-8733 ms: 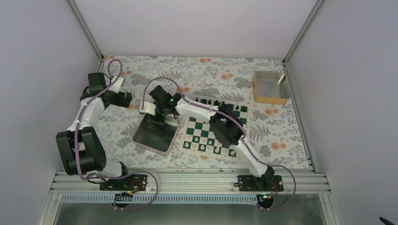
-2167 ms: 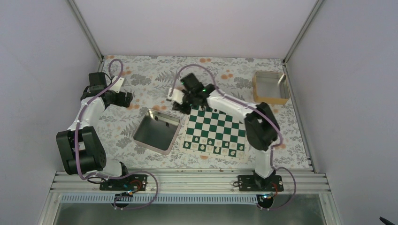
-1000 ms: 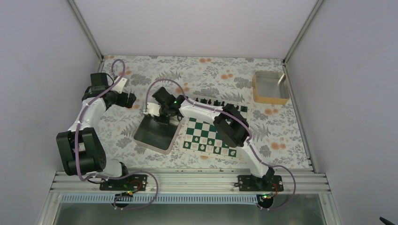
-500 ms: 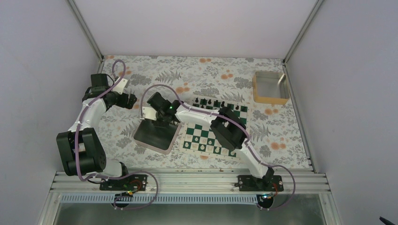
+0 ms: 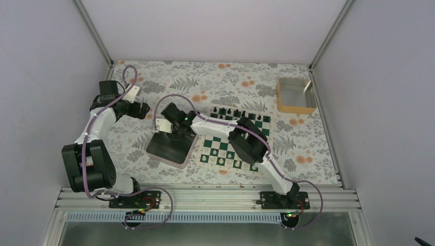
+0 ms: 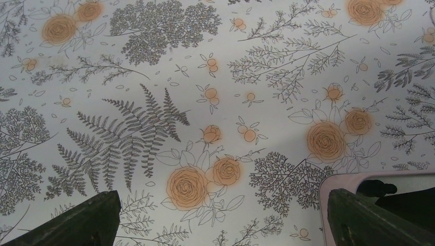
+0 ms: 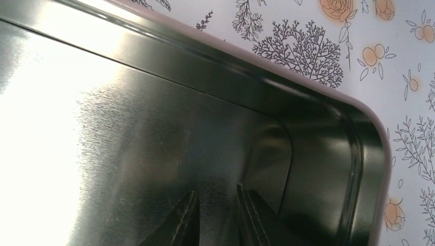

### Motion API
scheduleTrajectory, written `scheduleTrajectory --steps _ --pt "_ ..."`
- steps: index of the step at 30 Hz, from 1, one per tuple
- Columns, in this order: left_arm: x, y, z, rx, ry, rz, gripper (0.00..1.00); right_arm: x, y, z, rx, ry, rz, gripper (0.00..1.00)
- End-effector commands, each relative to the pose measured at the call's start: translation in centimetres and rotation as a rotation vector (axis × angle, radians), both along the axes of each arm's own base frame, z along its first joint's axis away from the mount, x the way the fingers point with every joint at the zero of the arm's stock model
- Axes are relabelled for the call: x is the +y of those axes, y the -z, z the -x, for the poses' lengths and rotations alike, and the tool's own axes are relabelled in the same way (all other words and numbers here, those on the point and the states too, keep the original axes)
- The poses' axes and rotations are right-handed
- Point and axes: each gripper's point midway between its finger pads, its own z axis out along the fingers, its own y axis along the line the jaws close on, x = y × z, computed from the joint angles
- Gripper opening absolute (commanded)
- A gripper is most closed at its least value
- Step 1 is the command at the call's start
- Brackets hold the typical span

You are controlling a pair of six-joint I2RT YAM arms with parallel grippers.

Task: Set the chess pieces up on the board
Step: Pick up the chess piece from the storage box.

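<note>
The green and white board (image 5: 241, 134) lies right of centre, partly under my right arm. Tiny black chess pieces (image 5: 236, 111) stand in a row along its far edge. My right gripper (image 5: 176, 131) hangs low inside the shiny metal tray (image 5: 163, 154). In the right wrist view its fingertips (image 7: 217, 192) stand a narrow gap apart over the tray floor (image 7: 128, 133), and nothing shows between them. My left gripper (image 5: 144, 109) hovers over the flowered cloth beyond the tray's far left corner. Wide open, it (image 6: 221, 197) holds nothing.
Pale pieces (image 5: 232, 163) line the board's near rows. A yellow-rimmed metal container (image 5: 296, 96) stands at the far right. The tray's pinkish rim (image 6: 328, 183) shows at the lower right of the left wrist view. The enclosure's walls close in the cloth on three sides.
My right gripper has shifted only slightly in the tray, and its jaws have narrowed. The left arm has barely shifted.
</note>
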Motion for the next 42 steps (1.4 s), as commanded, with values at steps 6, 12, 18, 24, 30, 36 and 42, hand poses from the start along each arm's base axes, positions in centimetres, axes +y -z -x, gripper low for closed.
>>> scheduleTrajectory --steps 6,12,18,24,30,36,42 --pt "-0.4 -1.1 0.0 -0.041 0.020 -0.002 1.00 -0.1 -1.1 1.7 -0.037 -0.056 0.035 0.31" --pt "-0.3 -1.3 -0.1 -0.047 0.020 -0.005 1.00 -1.3 -3.6 1.7 -0.079 -0.047 0.059 0.33" --pt "-0.4 -1.4 0.1 -0.048 0.021 -0.006 1.00 -3.6 -4.2 2.7 -0.034 -0.035 0.093 0.34" --pt "-0.3 -1.5 0.0 -0.048 0.020 -0.005 1.00 -5.9 -4.3 2.2 0.000 0.003 0.093 0.38" --pt "-0.3 -1.5 0.0 -0.044 0.019 -0.006 1.00 -6.5 -4.1 2.2 0.053 0.004 0.089 0.38" --pt "-0.2 -1.6 0.0 -0.047 0.013 -0.010 1.00 -6.3 -3.2 2.0 0.058 -0.002 0.091 0.38" --pt "-0.2 -1.3 0.0 -0.039 0.016 -0.009 1.00 -6.0 -2.2 1.9 0.085 -0.012 0.101 0.38"
